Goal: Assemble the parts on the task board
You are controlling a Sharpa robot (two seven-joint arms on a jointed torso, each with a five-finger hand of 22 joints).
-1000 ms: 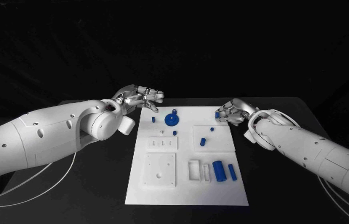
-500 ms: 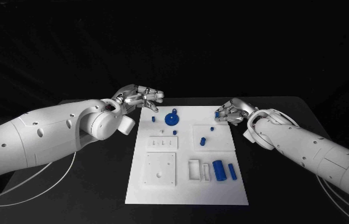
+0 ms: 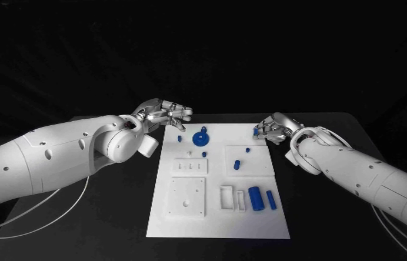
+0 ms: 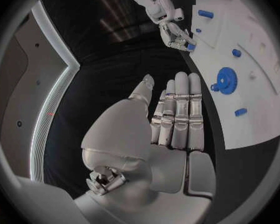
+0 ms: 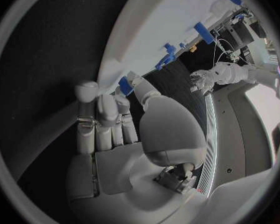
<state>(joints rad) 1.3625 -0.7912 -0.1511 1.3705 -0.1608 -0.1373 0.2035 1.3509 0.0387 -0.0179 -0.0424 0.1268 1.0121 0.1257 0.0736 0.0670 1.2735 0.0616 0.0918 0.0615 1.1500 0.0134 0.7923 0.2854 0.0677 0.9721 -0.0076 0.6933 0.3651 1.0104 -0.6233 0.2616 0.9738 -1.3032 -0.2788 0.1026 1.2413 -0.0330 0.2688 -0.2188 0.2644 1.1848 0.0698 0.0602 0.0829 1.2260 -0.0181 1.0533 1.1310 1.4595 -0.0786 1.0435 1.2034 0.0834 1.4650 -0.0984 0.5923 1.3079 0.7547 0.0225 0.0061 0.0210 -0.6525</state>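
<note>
Little has shifted: both wrists have only turned slightly at the task board's [image 3: 217, 181] far corners. Near its front edge lie smooth blue cylinders [image 3: 255, 198]; farther back, a toothed blue gear [image 3: 201, 139]. The right robot hand [image 3: 270, 130] pinches a small blue part [image 3: 254, 132], apparently about to seat it; the left robot hand [image 3: 166, 113] hovers empty, fingers loosely curled apart.

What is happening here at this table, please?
A two-armed robot is assembling small blue parts on a white task board. Its right hand is at the board's far right corner, fingers around a small blue part. Its left hand hovers by the far left corner, holding nothing. A blue gear and other blue pieces lie on the board.
</note>
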